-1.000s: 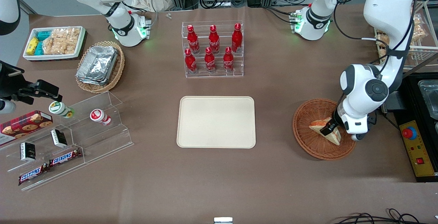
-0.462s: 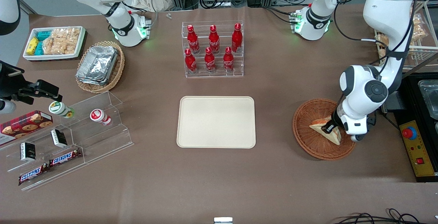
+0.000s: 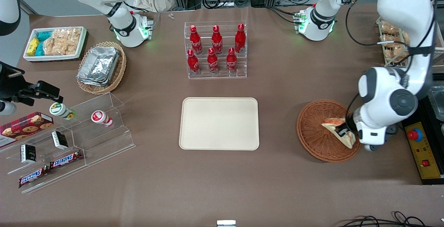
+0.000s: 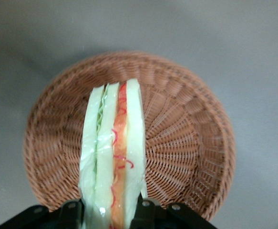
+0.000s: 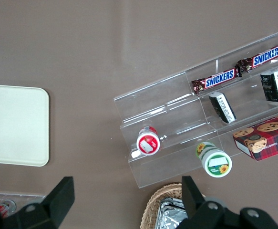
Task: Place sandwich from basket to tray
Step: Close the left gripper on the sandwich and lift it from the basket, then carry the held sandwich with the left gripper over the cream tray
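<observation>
White bread, with orange and green layers, makes up the sandwich (image 4: 112, 152). The gripper (image 4: 111, 210) pinches it between its 2 fingers (image 4: 143, 210), which squeeze the wrapped wedge from both sides. At the right of the front picture the sandwich (image 3: 338, 129) hangs over the brown woven basket (image 3: 314, 133), at the edge toward the working arm's end of the table. It looks lifted off the weave, though I cannot be sure it is fully clear. The basket (image 4: 186, 143) has nothing else in it. At the middle of the front picture lies the cream tray (image 3: 219, 123), well apart from the basket. Higher up stand 6 red bottles (image 3: 215, 50) in a clear rack.
</observation>
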